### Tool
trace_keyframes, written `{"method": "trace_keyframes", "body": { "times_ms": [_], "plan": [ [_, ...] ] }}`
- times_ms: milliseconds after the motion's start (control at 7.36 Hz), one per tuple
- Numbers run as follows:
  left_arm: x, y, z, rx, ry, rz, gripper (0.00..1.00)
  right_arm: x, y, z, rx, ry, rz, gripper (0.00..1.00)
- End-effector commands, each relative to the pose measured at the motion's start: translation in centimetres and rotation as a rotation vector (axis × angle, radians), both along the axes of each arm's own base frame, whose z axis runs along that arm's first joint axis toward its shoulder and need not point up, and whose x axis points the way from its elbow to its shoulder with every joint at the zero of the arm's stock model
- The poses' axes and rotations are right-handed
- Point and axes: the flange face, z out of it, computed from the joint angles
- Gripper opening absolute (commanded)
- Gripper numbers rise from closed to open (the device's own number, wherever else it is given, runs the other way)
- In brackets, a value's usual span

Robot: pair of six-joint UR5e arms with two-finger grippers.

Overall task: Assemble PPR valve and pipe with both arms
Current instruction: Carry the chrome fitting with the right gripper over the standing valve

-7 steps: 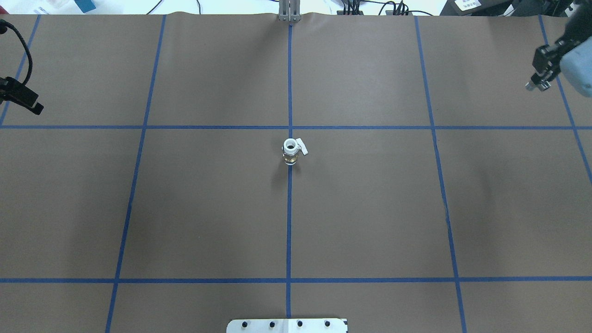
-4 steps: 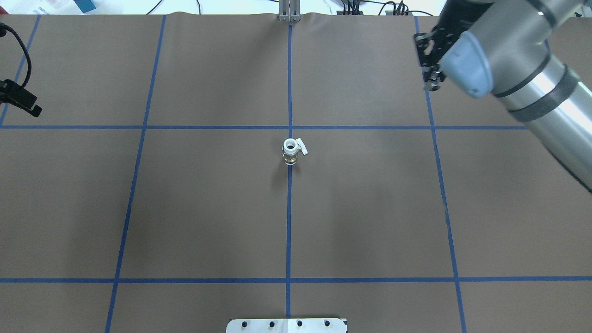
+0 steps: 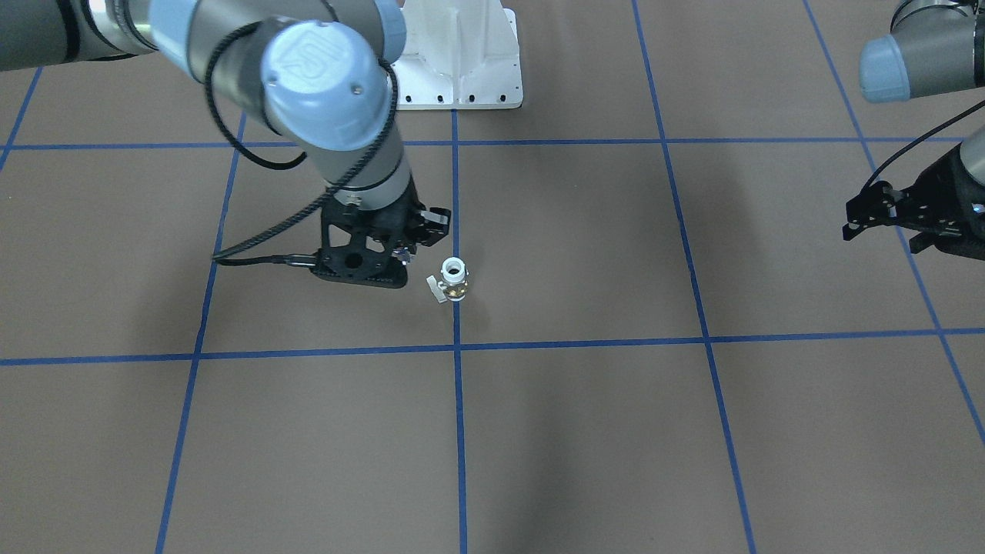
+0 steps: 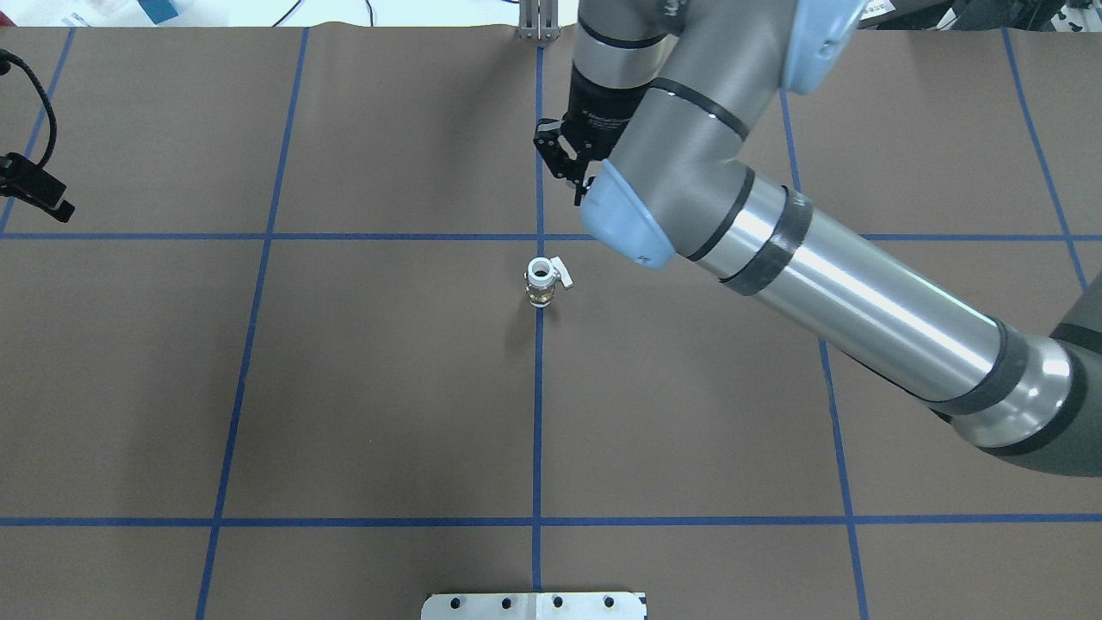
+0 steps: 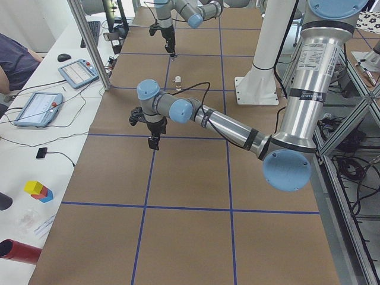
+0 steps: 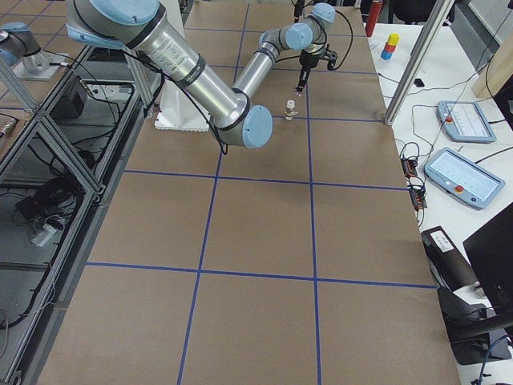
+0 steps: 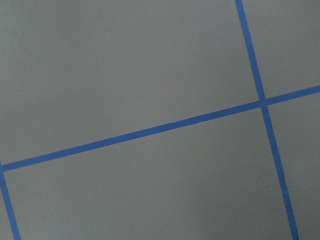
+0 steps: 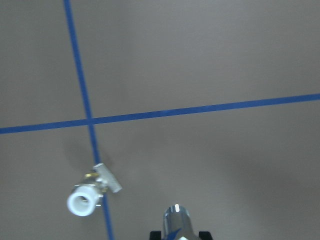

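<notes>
Brass-and-white, the PPR valve (image 4: pixel 540 282) stands upright on the centre blue line of your brown table (image 4: pixel 387 387), its pale handle sticking out sideways. Your right gripper (image 4: pixel 575 176) hangs just beyond it, not touching, pinched tight on the shiny pipe (image 8: pixel 176 222). Your left gripper (image 3: pixel 885 218) hovers well apart near the table's end; its fingers are spread wide open.
</notes>
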Motion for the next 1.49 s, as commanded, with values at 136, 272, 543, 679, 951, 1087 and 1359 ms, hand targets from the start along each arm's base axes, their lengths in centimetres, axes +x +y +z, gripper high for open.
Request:
{"method": "trace_keyframes", "body": {
  "times_ms": [136, 272, 543, 679, 951, 1087, 1359],
  "plan": [
    [0.0, -0.1, 0.5, -0.01, -0.004, 0.0, 1.0, -4.9, 2.1, -1.5, 0.027, 0.0, 0.039, 0.0],
    [0.0, -0.1, 0.5, -0.01, -0.004, 0.0, 1.0, -5.7, 2.8, -1.3, 0.042, 0.004, 0.039, 0.0],
    [0.0, -0.1, 0.6, -0.011, -0.005, 0.0, 1.0, -7.0, 3.9, -1.2, 0.066, 0.031, 0.057, 0.0],
    [0.1, -0.1, 0.6, -0.011, -0.005, 0.002, 1.0, -7.1, 3.8, -1.0, 0.067, 0.034, 0.057, 0.0],
    [0.1, -0.1, 0.6, -0.012, -0.005, 0.0, 1.0, -7.0, 3.6, -0.2, 0.068, 0.038, 0.052, 0.0],
    [0.1, -0.1, 0.6, -0.012, -0.005, 0.0, 1.0, -6.9, 3.2, 0.2, 0.067, 0.043, 0.053, 0.0],
    [0.1, -0.1, 0.6, -0.012, -0.005, 0.0, 1.0, -7.9, 2.6, 1.3, 0.062, 0.045, 0.05, 0.0]
  ]
}}
